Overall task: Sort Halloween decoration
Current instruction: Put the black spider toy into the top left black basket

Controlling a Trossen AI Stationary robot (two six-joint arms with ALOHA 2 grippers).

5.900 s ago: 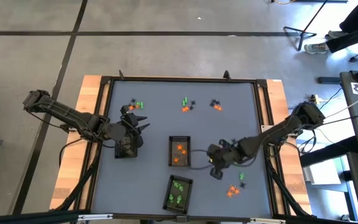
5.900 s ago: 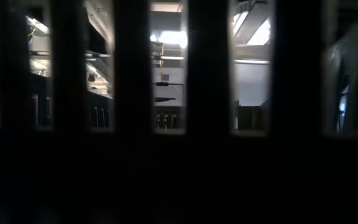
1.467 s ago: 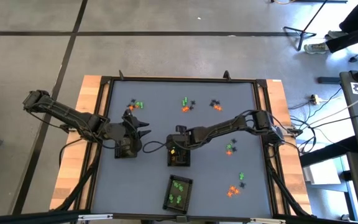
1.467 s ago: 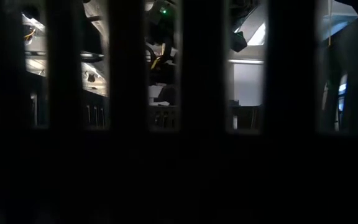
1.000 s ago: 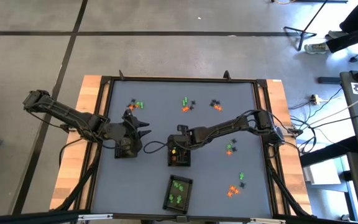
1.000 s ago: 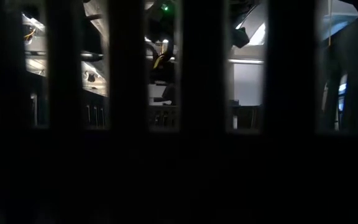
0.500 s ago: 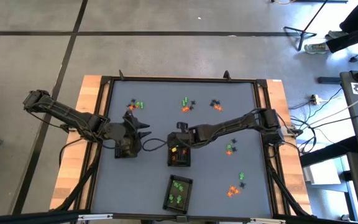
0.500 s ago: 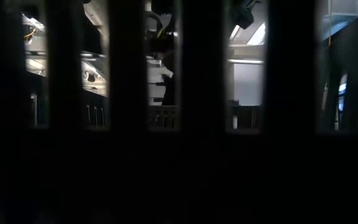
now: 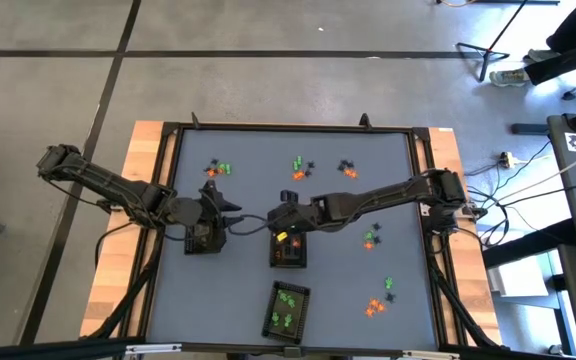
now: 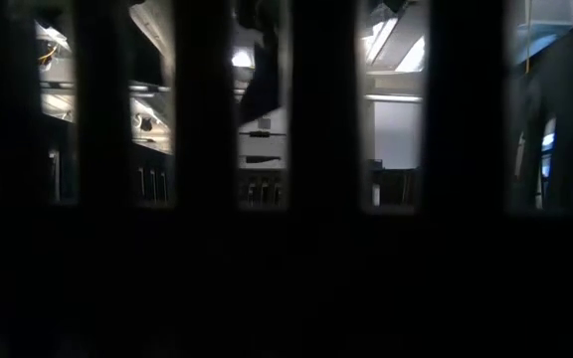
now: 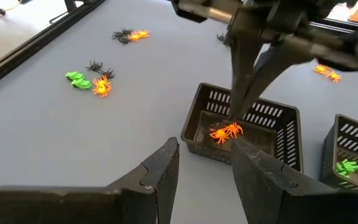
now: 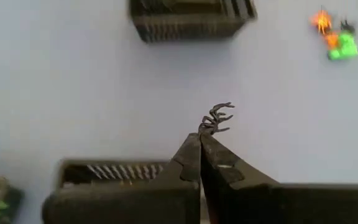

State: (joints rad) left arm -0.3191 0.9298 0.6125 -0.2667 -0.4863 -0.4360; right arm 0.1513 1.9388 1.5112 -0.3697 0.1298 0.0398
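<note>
Halloween trinkets in orange, green and black lie in small clusters on the grey table, at the far side (image 9: 298,168) and near the right edge (image 9: 373,305). Three dark trays stand on the table: a left one (image 9: 200,240), a middle one (image 9: 288,252) with orange trinkets, and a near one (image 9: 288,310) with green ones. My right gripper (image 9: 286,228) hangs above the middle tray's far end, shut on a black spider (image 12: 216,118). My left gripper (image 9: 230,205) is open and empty beside the left tray, and faces the middle tray (image 11: 241,130). My right gripper pinches the black spider by one end (image 12: 206,129), only at the free ends of its two fingers (image 12: 191,146). The fingers (image 11: 244,93) slant down from above. The spider sticks out beyond the fingertips, clear of the table and the tray.
An orange spider (image 11: 227,132) lies inside the middle tray, below my right gripper. A raised dark frame (image 9: 288,128) runs round the table. The low view is blocked by dark bars. A person's legs (image 9: 568,50) and stands show on the floor at the far right.
My right gripper has risen from the right of the middle tray and moved left to above its far end, its fingers staying shut. My left gripper has turned and shifted a little toward the near edge.
</note>
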